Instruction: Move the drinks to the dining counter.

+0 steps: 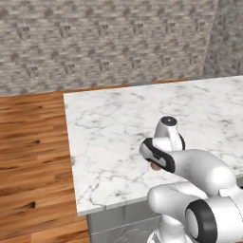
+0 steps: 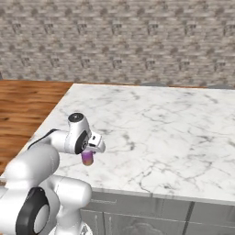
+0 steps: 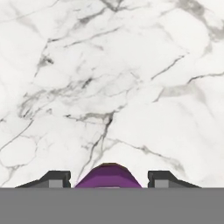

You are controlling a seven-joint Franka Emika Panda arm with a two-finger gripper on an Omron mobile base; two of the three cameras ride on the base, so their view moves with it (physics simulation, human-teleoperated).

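Marble dining counter [image 2: 174, 133] stands on wood floor [image 1: 28, 156], by brick wall [image 2: 114, 41].

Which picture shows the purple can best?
The right base view: the can stands under the hand, on the dining counter. The hand view shows its purple end; the left base view shows an orange sliver.

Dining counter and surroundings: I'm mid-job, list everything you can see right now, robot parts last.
Dining counter: one, white marble top with grey veining, grey base, fills the middle of both base views.
Can: one, purple fading to orange, standing on the counter's near left part.
Floor: wood planks, brown, left of the counter.
Wall: grey-brown brick, behind the counter.
Arm: one, white with dark joints, reaching over the counter's near edge.
Gripper: one, dark fingertips, open around the can.
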